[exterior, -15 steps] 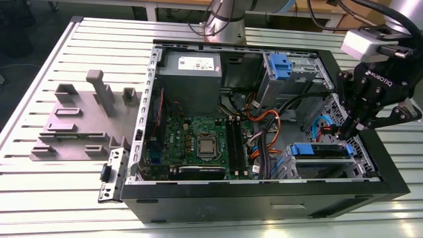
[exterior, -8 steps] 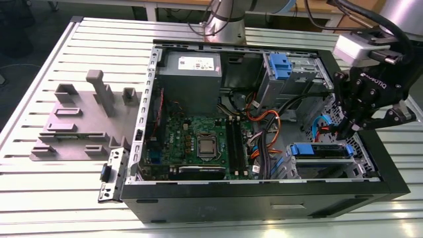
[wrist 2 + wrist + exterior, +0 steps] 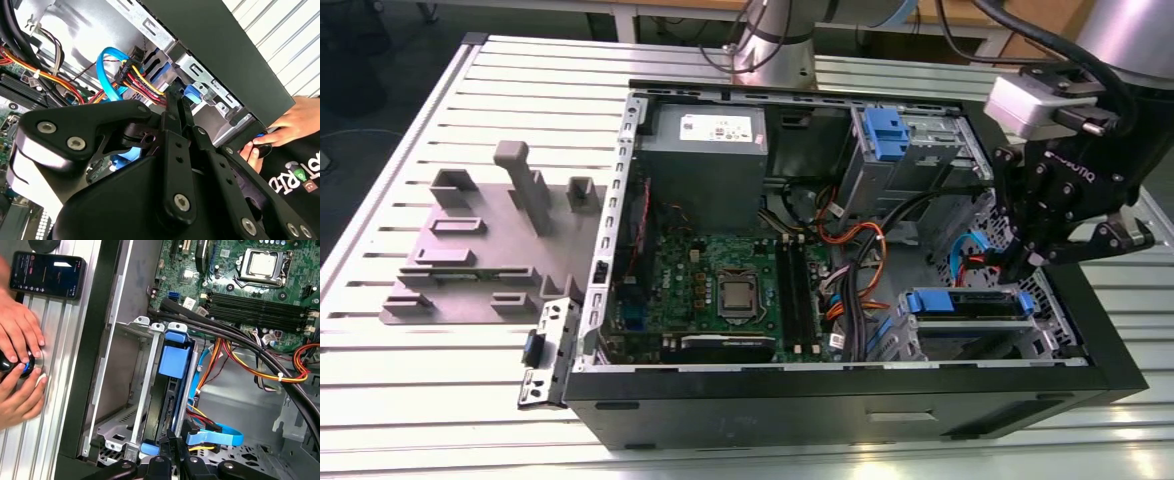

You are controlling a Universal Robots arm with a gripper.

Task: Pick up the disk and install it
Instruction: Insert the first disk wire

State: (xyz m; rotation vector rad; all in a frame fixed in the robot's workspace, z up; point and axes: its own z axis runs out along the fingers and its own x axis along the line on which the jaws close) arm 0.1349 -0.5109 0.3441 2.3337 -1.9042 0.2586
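Note:
The disk (image 3: 969, 304) sits in the metal drive cage at the case's corner, on the exterior view's right, its bright blue carrier showing. In the first wrist view the disk (image 3: 171, 385) stands on edge between the cage's rails, blue carrier tab facing out. My gripper (image 3: 1019, 266) hangs just above the cage, inside the open computer case (image 3: 854, 400). In the second wrist view its two black fingers (image 3: 173, 107) lie nearly closed, most likely with a cable between them. My gripper (image 3: 175, 447) is close to the disk's cable end, apart from it.
A person's hands (image 3: 20, 365) rest on the table beside the case, by a phone (image 3: 47, 274). Cables (image 3: 240, 360) and a blue data cable (image 3: 217, 435) cross near the cage. A grey power supply (image 3: 707, 150), blue latch (image 3: 885, 135) and grey fixture (image 3: 480, 240) are also there.

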